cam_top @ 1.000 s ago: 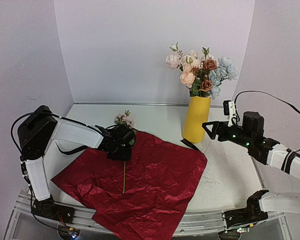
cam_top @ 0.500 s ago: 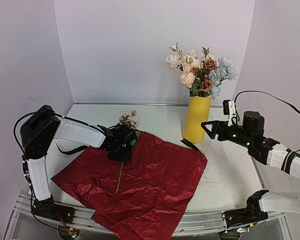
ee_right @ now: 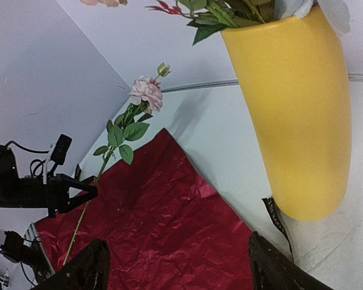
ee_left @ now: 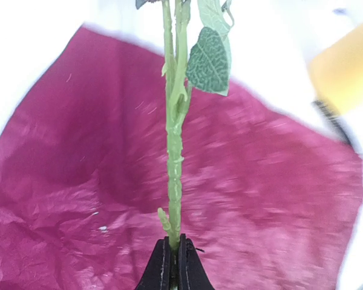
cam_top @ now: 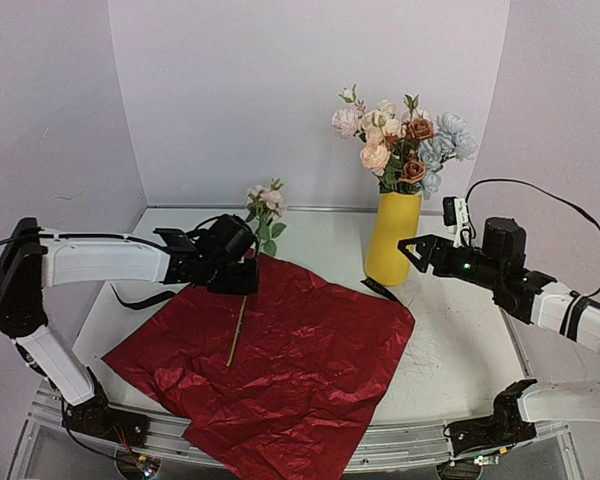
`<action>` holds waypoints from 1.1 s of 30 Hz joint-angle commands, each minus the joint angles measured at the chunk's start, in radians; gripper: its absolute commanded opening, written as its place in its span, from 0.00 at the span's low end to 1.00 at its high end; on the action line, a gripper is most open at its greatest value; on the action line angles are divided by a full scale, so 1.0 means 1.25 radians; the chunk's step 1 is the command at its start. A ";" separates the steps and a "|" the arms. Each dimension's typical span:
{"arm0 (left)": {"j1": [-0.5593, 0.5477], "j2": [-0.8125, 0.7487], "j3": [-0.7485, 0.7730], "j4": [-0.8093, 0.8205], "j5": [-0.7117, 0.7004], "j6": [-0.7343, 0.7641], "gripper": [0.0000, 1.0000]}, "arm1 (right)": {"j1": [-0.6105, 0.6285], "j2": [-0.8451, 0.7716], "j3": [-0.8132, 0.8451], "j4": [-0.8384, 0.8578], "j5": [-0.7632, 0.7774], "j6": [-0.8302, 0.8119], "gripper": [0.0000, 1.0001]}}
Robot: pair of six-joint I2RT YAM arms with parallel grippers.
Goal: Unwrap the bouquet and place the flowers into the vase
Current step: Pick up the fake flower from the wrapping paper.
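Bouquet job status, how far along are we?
Done: the red wrapping sheet lies spread open and flat, and most flowers stand in the yellow vase. In hand: the left gripper is shut on the stem of one pink flower over the sheet. Left: carry that stem to the vase and drop it in. The right gripper is open beside the vase, holding nothing.

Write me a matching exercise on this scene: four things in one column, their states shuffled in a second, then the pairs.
Column one:
1. vase
2. red paper
3. left tool
4. right tool

Column two:
A. shut on a green stem
B. open, near the vase
C. spread out on the table
D. upright, holding flowers

Pairs: 1-D, 2-C, 3-A, 4-B
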 commanded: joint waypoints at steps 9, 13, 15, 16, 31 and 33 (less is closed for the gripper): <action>-0.019 -0.294 -0.118 0.320 0.240 0.109 0.00 | 0.147 0.118 0.210 0.167 -0.102 0.246 0.72; -0.022 -0.334 -0.159 0.419 0.338 0.115 0.00 | 0.213 0.167 0.273 0.181 -0.071 0.269 0.67; -0.028 -0.340 -0.162 0.439 0.377 0.121 0.00 | 0.235 0.191 0.297 0.202 -0.071 0.283 0.64; -0.031 -0.340 -0.160 0.443 0.389 0.125 0.00 | 0.244 0.203 0.308 0.216 -0.072 0.290 0.62; -0.092 -0.329 -0.143 0.455 0.435 0.182 0.00 | 0.342 0.310 0.406 0.265 -0.083 0.302 0.37; -0.094 -0.329 -0.143 0.455 0.434 0.183 0.00 | 0.346 0.317 0.409 0.265 -0.080 0.303 0.29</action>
